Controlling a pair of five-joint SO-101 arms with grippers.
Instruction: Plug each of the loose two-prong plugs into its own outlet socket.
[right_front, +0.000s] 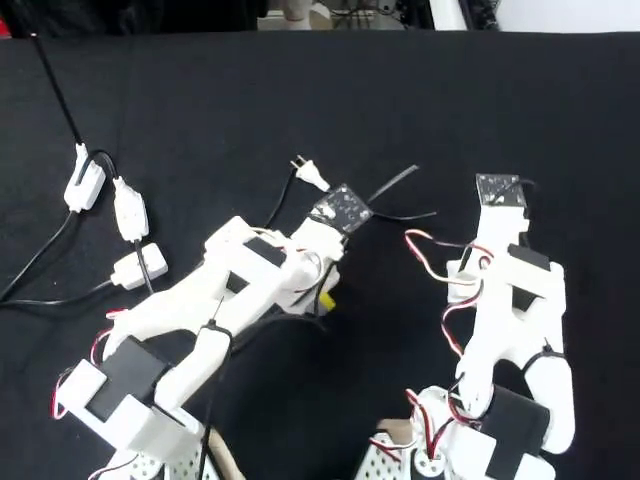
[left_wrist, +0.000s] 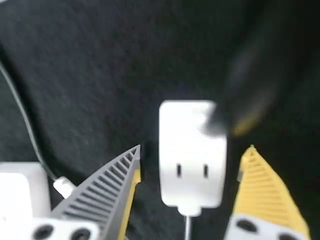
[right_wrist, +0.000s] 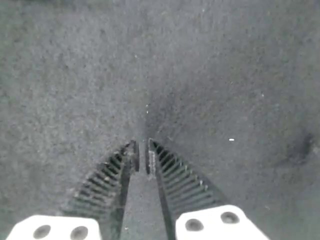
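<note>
1. Two fingers of your left gripper (left_wrist: 194, 148) stand apart, one grey finger (left_wrist: 117, 180) and one yellow finger (left_wrist: 255, 180), and they are clamped on nothing.
2. Between them you have a white outlet socket (left_wrist: 185, 130) lying on the black cloth (left_wrist: 75, 75), its two slots facing the camera. A thin cord leaves the end nearer the gripper. A strip of cloth shows between the socket and the grey finger. On the yellow side you cannot tell whether finger and socket touch.
3. A dark blurred shape (left_wrist: 235, 117) with a yellowish patch overlaps the socket's far corner; you cannot tell what it is.
4. Next to the grey finger sits a white block (left_wrist: 17, 185), with a thin dark cord running past it.
5. Your right gripper (right_wrist: 142, 142) has its tips drawn almost together, only a sliver between them. It holds nothing and is over the black cloth.
6. From the high view, your left arm (right_front: 250, 280) slants toward the table's middle. Your right arm (right_front: 510, 300) stands well apart from it.
7. The loose two-prong plug (right_front: 311, 174) lies just beyond the left arm's wrist, prongs pointing away from the arms, its black cord trailing back under that arm.
8. Far to the left, three white pieces (right_front: 130, 208) lie strung on black cords.
</note>
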